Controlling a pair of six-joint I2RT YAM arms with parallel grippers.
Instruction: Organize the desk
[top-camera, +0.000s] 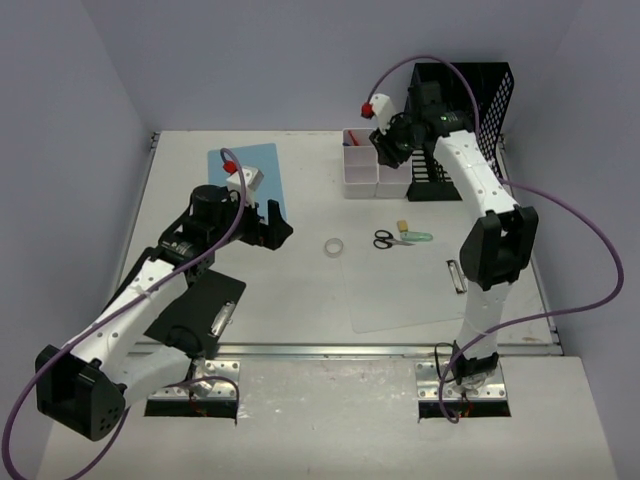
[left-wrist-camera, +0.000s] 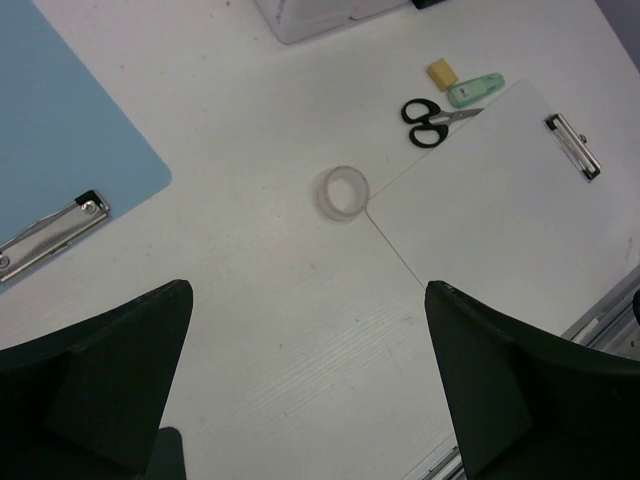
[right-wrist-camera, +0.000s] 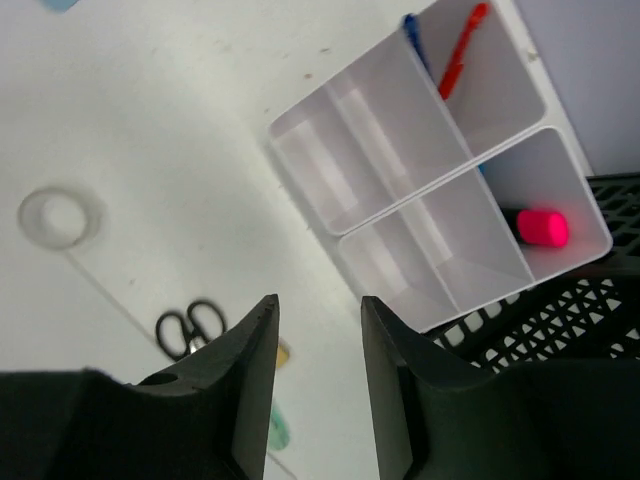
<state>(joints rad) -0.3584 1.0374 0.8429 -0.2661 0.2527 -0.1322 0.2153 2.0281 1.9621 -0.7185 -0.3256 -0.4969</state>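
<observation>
Right hand (right-wrist-camera: 317, 310): narrow, empty, above white bins (right-wrist-camera: 430, 185). Left hand (left-wrist-camera: 307, 295): wide, empty. Hazard: if you descend, a bin wall gets clipped.

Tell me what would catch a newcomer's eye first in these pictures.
The right arm reaches to the back of the desk, jaws apart and empty near the white bins, where a bright pink object sits in one compartment. In the middle of the desk lie a clear tape ring and black scissors.
</observation>
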